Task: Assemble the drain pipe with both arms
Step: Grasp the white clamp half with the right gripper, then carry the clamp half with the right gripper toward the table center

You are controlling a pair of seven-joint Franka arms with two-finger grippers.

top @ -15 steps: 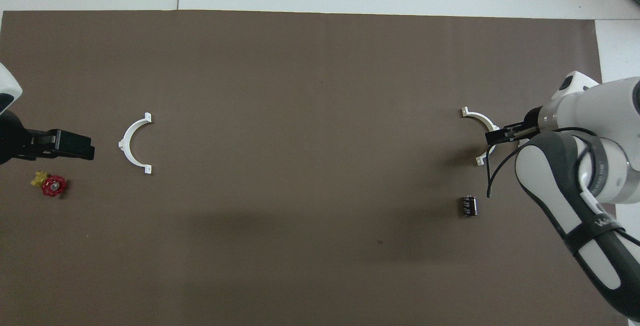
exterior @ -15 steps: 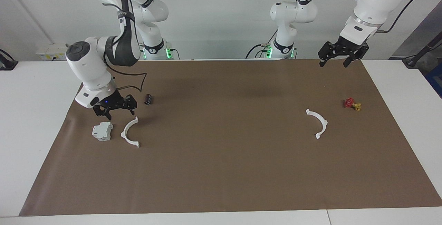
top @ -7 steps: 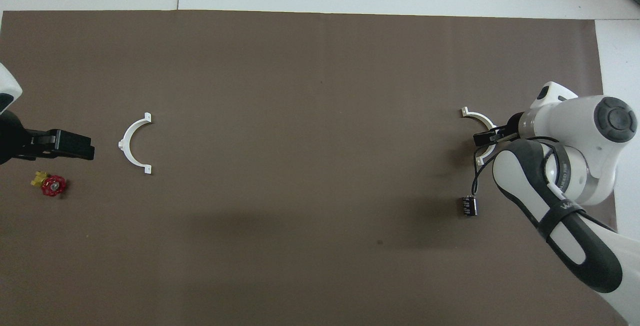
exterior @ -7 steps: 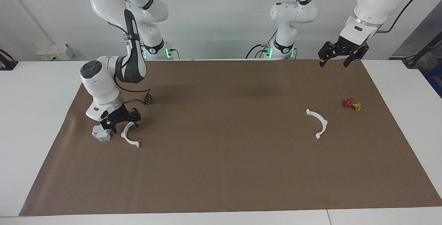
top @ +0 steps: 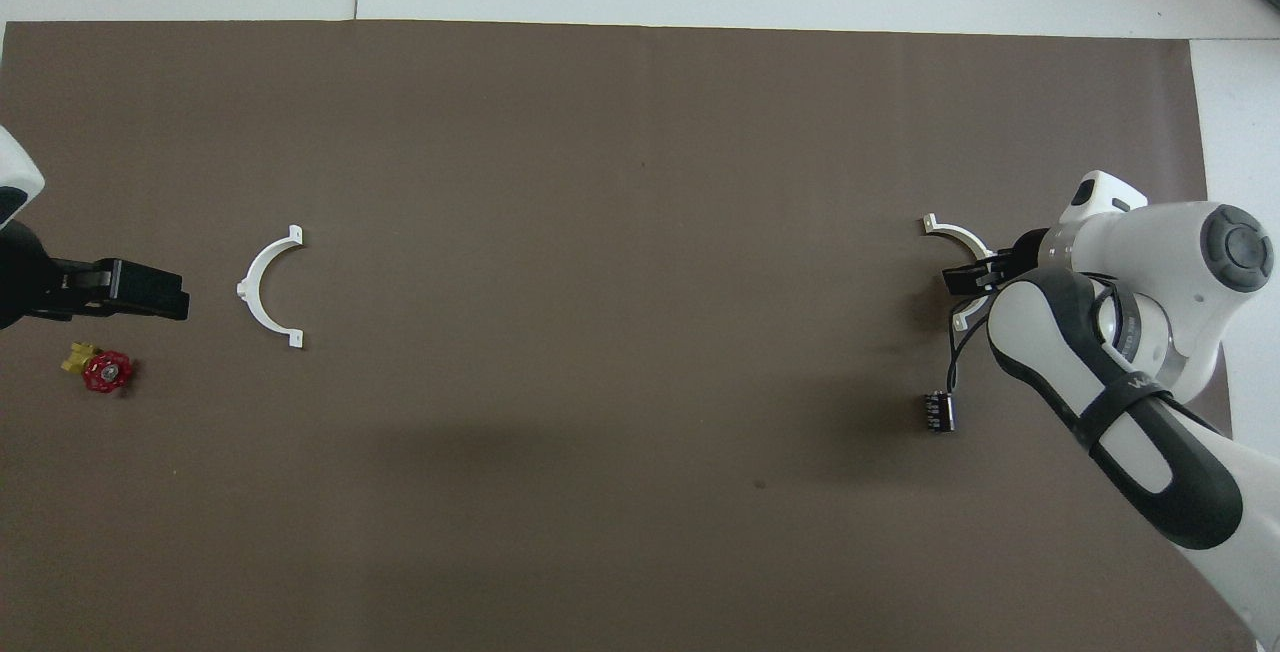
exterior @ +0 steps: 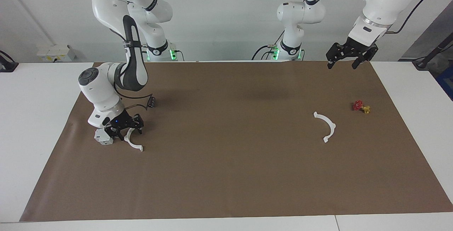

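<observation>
The drain pipe lies in two white half-ring arcs on the brown mat [exterior: 226, 188]. One arc [exterior: 136, 146] [top: 945, 228] is at the right arm's end, beside a grey-white block. My right gripper [exterior: 128, 130] [top: 965, 277] is down on this arc, its fingers still apart on either side of the arc's middle. The other arc [exterior: 329, 126] [top: 262, 287] lies untouched toward the left arm's end. My left gripper [exterior: 341, 64] [top: 170, 292] waits open and empty, high over the mat's edge at that end.
The grey-white block [exterior: 102, 137] sits right beside the right gripper, hidden under the arm in the overhead view. A small black cylinder [exterior: 151, 102] [top: 938, 412] lies nearer to the robots than that arc. A red and yellow valve piece [exterior: 361, 107] [top: 100, 370] lies near the other arc.
The right arm has come down from above the mat onto the arc beside the block, and its fingers have begun to narrow. The left arm has not moved.
</observation>
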